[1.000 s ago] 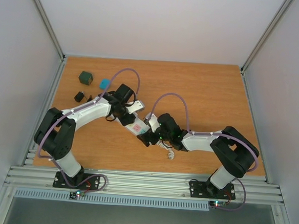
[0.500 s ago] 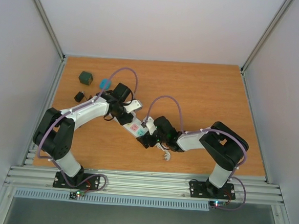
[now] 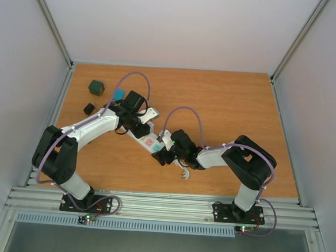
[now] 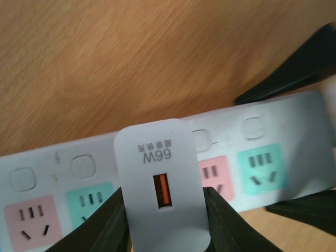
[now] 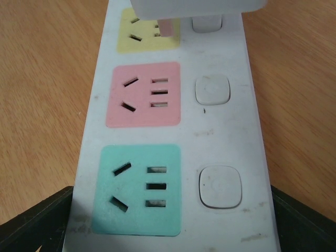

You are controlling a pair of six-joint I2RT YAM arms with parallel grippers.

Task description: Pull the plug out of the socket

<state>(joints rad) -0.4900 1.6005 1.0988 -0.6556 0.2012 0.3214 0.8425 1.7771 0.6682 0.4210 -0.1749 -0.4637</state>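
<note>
Plug [image 4: 160,194]: white, standing at the 11 o'clock half of the socket [image 5: 173,131], held in the left gripper. Socket is lying along 11-to-5 o'clock. Left fingers [image 4: 102,228], on the nearer arm, are gripping the plug's sides. Right fingers [image 5: 34,223] are clamping the socket's 5 o'clock end.

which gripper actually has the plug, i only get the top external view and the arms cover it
observer: the left gripper does. Its fingers press both sides of the white plug, which is marked 66W.
operator: what's the right one doing
observer: the right gripper straddles the end of the socket, with one finger at each long edge.
operator: is the plug out yet
observer: I cannot tell. The right wrist view shows it over the yellow panel, with the pink panel and green panel beside it empty.
</note>
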